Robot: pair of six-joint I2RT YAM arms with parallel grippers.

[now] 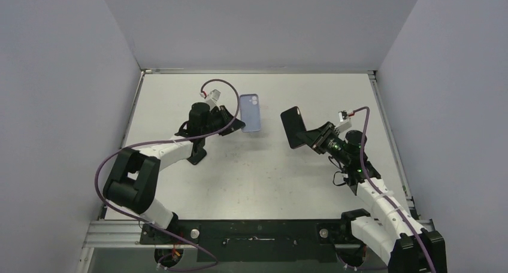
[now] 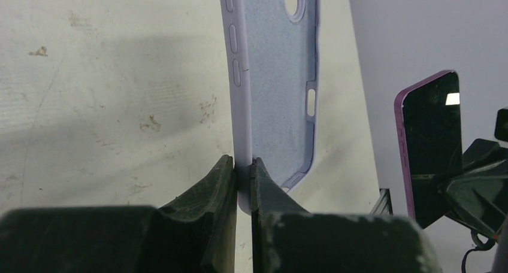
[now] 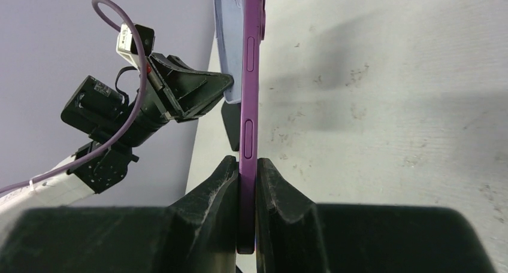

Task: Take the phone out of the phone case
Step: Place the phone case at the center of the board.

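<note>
The lilac phone case hangs above the table, empty, its soft inner lining facing the other arm. My left gripper is shut on the case's lower edge, and both fingers pinch its side wall. The purple phone, dark screen up, is held apart from the case, to its right. My right gripper is shut on the phone's thin edge, near one end. In the left wrist view the phone stands at the right. In the right wrist view the case shows behind the phone.
The off-white table is walled by grey panels on the left, back and right. A purple cable loops over the left wrist, another over the right wrist. The black arm mounts lie along the near edge.
</note>
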